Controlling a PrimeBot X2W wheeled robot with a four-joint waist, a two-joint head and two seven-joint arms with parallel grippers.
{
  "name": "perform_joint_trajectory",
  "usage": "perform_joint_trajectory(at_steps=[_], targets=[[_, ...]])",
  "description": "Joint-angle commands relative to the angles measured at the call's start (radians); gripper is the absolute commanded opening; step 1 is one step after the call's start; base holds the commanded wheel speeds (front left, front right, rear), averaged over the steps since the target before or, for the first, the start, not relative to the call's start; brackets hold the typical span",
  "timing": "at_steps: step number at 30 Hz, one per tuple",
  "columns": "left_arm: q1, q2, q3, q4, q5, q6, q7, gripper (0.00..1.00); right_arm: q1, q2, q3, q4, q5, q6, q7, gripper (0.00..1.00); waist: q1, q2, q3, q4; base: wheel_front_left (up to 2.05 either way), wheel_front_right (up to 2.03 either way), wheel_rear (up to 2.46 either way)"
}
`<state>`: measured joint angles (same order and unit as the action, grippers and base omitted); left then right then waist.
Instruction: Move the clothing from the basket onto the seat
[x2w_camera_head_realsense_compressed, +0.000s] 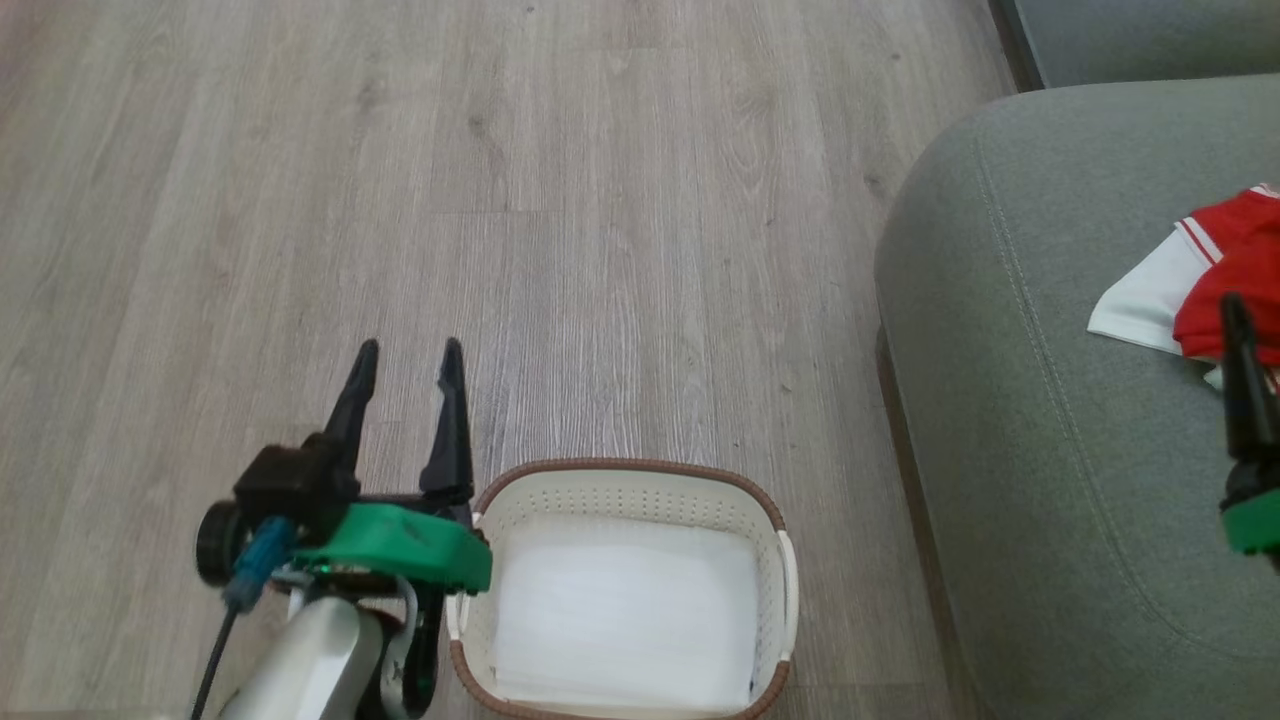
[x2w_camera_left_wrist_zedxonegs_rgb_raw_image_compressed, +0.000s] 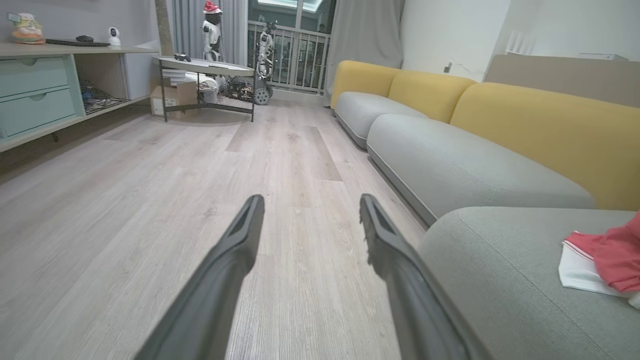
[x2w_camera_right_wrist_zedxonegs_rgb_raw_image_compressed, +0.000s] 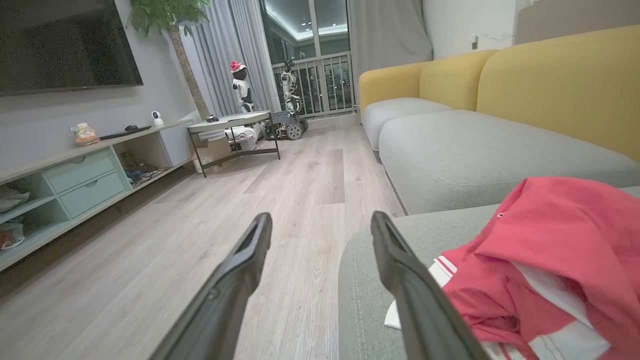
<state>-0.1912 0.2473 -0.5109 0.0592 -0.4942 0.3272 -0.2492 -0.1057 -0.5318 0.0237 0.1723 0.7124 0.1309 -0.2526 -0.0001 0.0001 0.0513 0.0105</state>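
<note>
The basket (x2w_camera_head_realsense_compressed: 625, 488) stands on the wooden floor (x2w_camera_head_realsense_compressed: 600, 200) just beside the front of the seat (x2w_camera_head_realsense_compressed: 1050, 450), and its pale bottom lies open to the head view. The clothing (x2w_camera_head_realsense_compressed: 1235, 260) lies on the seat's top near the right edge of that view, a crumpled red heap with a flat white panel and striped trim sticking out toward the seat's rounded corner. The left tool (x2w_camera_head_realsense_compressed: 410, 350) hangs over the floor just left of the basket, its green wrist mount close against the basket's brown rim. Its two dark fingers are spread apart with bare floor between them, and they point away from the robot. The right tool (x2w_camera_right_wrist_zedxonegs_rgb_raw_image_compressed: 321, 220) is over the seat, its fingers likewise parted and gripping nothing. In its wrist view the left finger crosses the floor, and the right finger (x2w_camera_right_wrist_zedxonegs_rgb_raw_image_compressed: 400, 270) crosses the seat's edge beside the white trim of the clothing; whether it touches the fabric I cannot tell. In the head view one right finger crosses the lower edge of the red heap. Beyond, further grey seats with yellow backrests (x2w_camera_left_wrist_zedxonegs_rgb_raw_image_compressed: 545, 130) run along the wall.
</note>
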Motion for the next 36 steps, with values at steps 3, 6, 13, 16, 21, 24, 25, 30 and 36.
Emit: perform_joint_trajectory(at_steps=[3, 6, 13, 16, 21, 24, 25, 30, 36], targets=[[0.009, -0.029, 0.109, -0.059, 0.026, -0.018, -0.013, 1.00, 0.042, 0.030, -0.034, -0.078, -0.052, 0.000, -0.009, 1.00, 0.0001, -0.0001, 0.001, -0.005, 0.00, 0.00, 0.00], [0.055, -0.060, 0.154, -0.060, 0.065, -0.052, -0.013, 1.00, 0.075, 0.082, -0.049, -0.101, -0.087, 0.000, -0.009, 1.00, 0.0001, -0.0001, 0.000, -0.013, 0.00, 0.00, 0.00], [0.098, -0.115, 0.232, -0.008, 0.163, -0.140, -0.013, 1.00, 0.092, 0.149, -0.023, -0.128, -0.147, 0.000, -0.009, 1.00, 0.0001, -0.0001, 0.004, -0.021, 0.00, 0.00, 0.00], [0.106, -0.137, 0.259, 0.014, 0.201, -0.170, -0.013, 1.00, 0.094, 0.177, -0.027, -0.143, -0.174, 0.000, -0.009, 1.00, 0.0001, -0.0001, 0.006, -0.023, 0.00, 0.00, 0.00], [0.114, -0.165, 0.293, 0.040, 0.242, -0.215, -0.013, 1.00, 0.092, 0.194, -0.025, -0.148, -0.198, 0.000, -0.009, 1.00, 0.0001, -0.0001, 0.009, -0.026, 0.00, 0.00, 0.00], [0.116, -0.178, 0.306, 0.046, 0.258, -0.233, -0.013, 1.00, 0.087, 0.192, -0.020, -0.149, -0.204, 0.000, -0.009, 1.00, 0.0001, -0.0001, 0.013, -0.026, 0.00, 0.00, 0.00], [0.115, -0.181, 0.310, 0.048, 0.262, -0.238, -0.013, 1.00, 0.085, 0.191, -0.018, -0.149, -0.204, 0.000, -0.009, 1.00, 0.0001, -0.0001, 0.014, -0.026, 0.00, 0.00, 0.00], [0.115, -0.191, 0.324, 0.056, 0.278, -0.256, -0.013, 1.00, 0.079, 0.187, -0.009, -0.149, -0.201, 0.000, -0.009, 1.00, 0.0001, -0.0001, 0.018, -0.026, 0.00, 0.00, 0.00], [0.114, -0.196, 0.328, 0.061, 0.289, -0.263, -0.013, 1.00, 0.078, 0.185, -0.003, -0.150, -0.194, 0.000, -0.009, 1.00, 0.0001, -0.0001, 0.022, -0.025, 0.00, 0.00, 0.00]])
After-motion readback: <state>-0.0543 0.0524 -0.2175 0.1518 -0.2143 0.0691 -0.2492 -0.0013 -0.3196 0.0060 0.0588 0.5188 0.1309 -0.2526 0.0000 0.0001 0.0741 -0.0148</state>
